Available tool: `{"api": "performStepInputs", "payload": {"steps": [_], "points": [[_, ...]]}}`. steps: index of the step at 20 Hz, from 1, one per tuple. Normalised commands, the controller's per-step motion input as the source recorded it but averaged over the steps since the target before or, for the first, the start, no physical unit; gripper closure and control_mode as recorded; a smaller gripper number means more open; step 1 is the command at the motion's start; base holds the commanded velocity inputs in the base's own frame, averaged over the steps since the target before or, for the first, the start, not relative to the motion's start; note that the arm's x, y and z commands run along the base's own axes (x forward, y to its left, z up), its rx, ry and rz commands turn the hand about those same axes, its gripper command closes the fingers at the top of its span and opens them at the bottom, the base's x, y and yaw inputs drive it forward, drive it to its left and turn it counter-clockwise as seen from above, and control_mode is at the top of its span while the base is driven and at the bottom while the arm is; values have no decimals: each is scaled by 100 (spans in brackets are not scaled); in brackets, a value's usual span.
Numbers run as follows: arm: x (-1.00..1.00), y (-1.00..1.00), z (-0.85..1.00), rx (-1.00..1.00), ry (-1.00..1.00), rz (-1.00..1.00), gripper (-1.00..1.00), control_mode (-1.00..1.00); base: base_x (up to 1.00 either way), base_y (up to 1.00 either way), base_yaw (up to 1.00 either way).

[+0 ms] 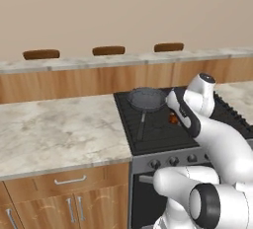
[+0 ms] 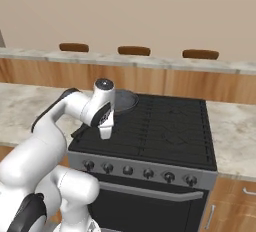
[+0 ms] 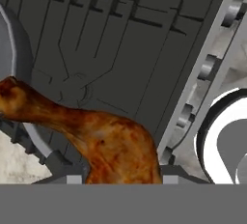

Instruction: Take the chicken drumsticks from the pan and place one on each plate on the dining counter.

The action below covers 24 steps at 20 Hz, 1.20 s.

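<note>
claw tips hidden behind drumstick [image 3: 111,146]

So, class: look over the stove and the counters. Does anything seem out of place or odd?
One thing stands out: a glossy reddish-brown chicken drumstick hangs above the black stovetop grates at the end effector, outside the round dark grey frying pan, which looks empty. Nothing appears spilled or damaged.
</note>
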Motion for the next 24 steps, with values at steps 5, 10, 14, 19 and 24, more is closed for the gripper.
{"api": "performStepInputs", "payload": {"steps": [5, 10, 14, 19, 24], "points": [[0, 0, 0, 0, 0, 0, 100, 100, -54, -41, -15], [0, 0, 0, 0, 0, 0, 100, 100, -19, -88, -15], [0, 0, 0, 0, 0, 0, 100, 100, 0, -100, -15], [0, 0, 0, 0, 0, 0, 100, 100, 0, -100, -12], [0, 0, 0, 0, 0, 0, 100, 100, 3, -100, -4]]}}
